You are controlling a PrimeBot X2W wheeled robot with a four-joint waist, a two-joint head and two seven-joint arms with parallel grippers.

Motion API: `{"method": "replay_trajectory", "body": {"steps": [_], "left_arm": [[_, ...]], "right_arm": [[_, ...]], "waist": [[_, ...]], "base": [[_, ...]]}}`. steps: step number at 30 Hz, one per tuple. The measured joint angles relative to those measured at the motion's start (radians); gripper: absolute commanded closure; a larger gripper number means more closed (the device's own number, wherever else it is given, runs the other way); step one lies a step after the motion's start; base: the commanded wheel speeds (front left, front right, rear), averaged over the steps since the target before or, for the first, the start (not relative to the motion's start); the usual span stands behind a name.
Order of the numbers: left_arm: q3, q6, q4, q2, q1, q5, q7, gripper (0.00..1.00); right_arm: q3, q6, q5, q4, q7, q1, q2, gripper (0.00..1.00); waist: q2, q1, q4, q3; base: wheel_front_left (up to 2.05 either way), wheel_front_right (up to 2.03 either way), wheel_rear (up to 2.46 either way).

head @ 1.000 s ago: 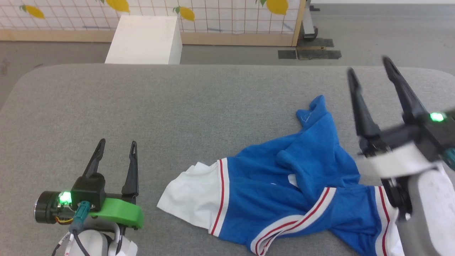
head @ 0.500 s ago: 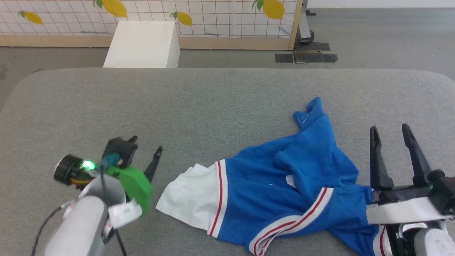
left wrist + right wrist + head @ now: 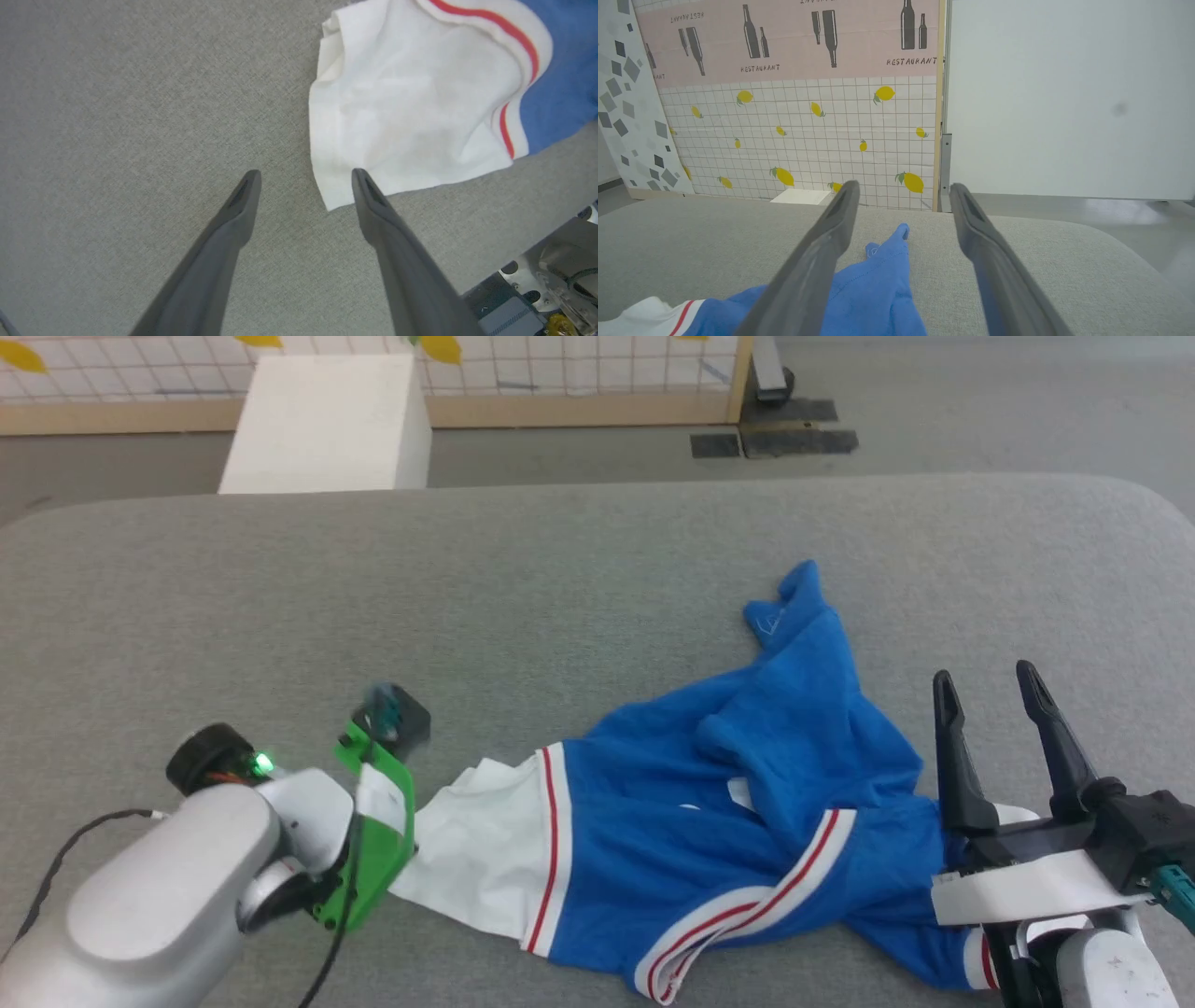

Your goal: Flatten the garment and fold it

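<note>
The garment (image 3: pixel 747 803) lies crumpled on the grey padded table (image 3: pixel 420 597): blue body, a red-striped white sleeve (image 3: pixel 471 859) at its left end, and a blue tip pointing to the far side. My left gripper (image 3: pixel 303 179) points down at the table, open. One of its fingertips (image 3: pixel 362 179) is at the white sleeve's (image 3: pixel 411 107) near corner, with nothing between the fingers. My right gripper (image 3: pixel 984 677) stands open over the garment's right end, level with the table. Blue cloth (image 3: pixel 878 289) shows between and below its fingers.
A white box (image 3: pixel 327 425) stands on the floor beyond the table's far edge. Behind it is a lemon-patterned partition (image 3: pixel 808 140) with a wooden frame. Bare grey tabletop stretches left of the garment and behind it.
My left arm has swung right to the white sleeve and turned its fingers downward. My right gripper has dropped from high at the right to low by the garment's right end. The camera shifted.
</note>
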Motion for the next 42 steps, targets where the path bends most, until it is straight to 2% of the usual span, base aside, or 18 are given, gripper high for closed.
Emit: {"method": "replay_trajectory", "body": {"steps": [12, 13, 14, 18, 20, 23, 28, 33, 35, 38, 40, 42], "left_arm": [[-0.269, -0.003, 0.150, -0.004, -0.112, -0.042, -0.024, 0.00], [-0.281, -0.004, 0.154, -0.004, -0.121, -0.045, -0.034, 0.44], [-0.293, -0.005, 0.159, -0.004, -0.128, -0.046, -0.054, 1.00], [-0.306, -0.005, 0.186, 0.001, -0.143, -0.066, -0.152, 1.00], [-0.304, -0.005, 0.205, 0.007, -0.143, -0.081, -0.197, 1.00], [-0.278, -0.004, 0.235, 0.047, -0.140, -0.112, -0.246, 1.00], [-0.229, 0.028, 0.252, 0.118, -0.111, -0.156, -0.309, 1.00], [-0.225, 0.058, 0.232, 0.130, -0.058, -0.179, -0.330, 1.00], [-0.225, 0.065, 0.223, 0.132, -0.047, -0.179, -0.335, 1.00], [-0.225, 0.073, 0.208, 0.131, -0.046, -0.179, -0.341, 1.00], [-0.223, 0.078, 0.203, 0.129, -0.046, -0.179, -0.344, 1.00], [-0.222, 0.078, 0.201, 0.123, -0.048, -0.179, -0.344, 1.00]], "right_arm": [[-0.001, 0.000, -0.018, 0.021, 0.000, -0.046, 0.001, 0.00], [0.001, 0.000, -0.019, 0.026, 0.000, -0.047, 0.000, 0.00], [0.007, 0.000, -0.021, 0.035, 0.000, -0.047, -0.004, 0.00], [0.039, 0.000, -0.035, 0.038, 0.000, -0.066, -0.064, 0.00], [0.055, 0.000, -0.043, 0.036, 0.003, -0.084, -0.113, 0.00], [0.066, 0.000, -0.035, 0.027, 0.052, -0.118, -0.209, 0.00], [0.173, 0.000, 0.078, 0.008, 0.261, -0.139, -0.438, 0.00], [0.383, 0.000, 0.330, -0.065, 0.563, -0.142, -0.722, 0.00], [0.464, 0.000, 0.436, -0.103, 0.685, -0.148, -0.815, 0.00], [0.556, 0.000, 0.540, -0.134, 0.835, -0.192, -0.910, 0.00], [0.621, 0.000, 0.546, -0.133, 0.908, -0.235, -0.963, 0.00], [0.662, 0.000, 0.576, -0.112, 0.939, -0.267, -0.965, 0.00]], "waist": [[0.0000, 0.0000, -0.061, 0.070], [0.0000, 0.0000, -0.064, 0.073], [0.0000, 0.0000, -0.067, 0.075], [0.0000, 0.0000, -0.071, 0.062], [0.0000, 0.0000, -0.071, 0.049], [0.0000, 0.0000, -0.070, 0.025], [0.0000, 0.0000, -0.059, -0.012], [0.0000, 0.0000, -0.032, -0.028], [0.0000, 0.0000, -0.023, -0.031], [0.0000, 0.0000, -0.011, -0.030], [0.0000, 0.0000, -0.003, -0.026], [0.0000, 0.0000, 0.004, -0.020]], "base": [[0.00, 0.00, 0.00], [0.00, 0.00, 0.00], [0.00, 0.00, 0.00], [0.00, 0.00, 0.00], [0.00, 0.00, 0.00], [0.00, 0.00, 0.00], [0.00, 0.00, 0.00], [0.00, 0.00, 0.00], [0.00, 0.00, 0.00], [0.00, 0.00, 0.00], [0.00, 0.00, 0.00], [0.00, 0.00, 0.00]]}}
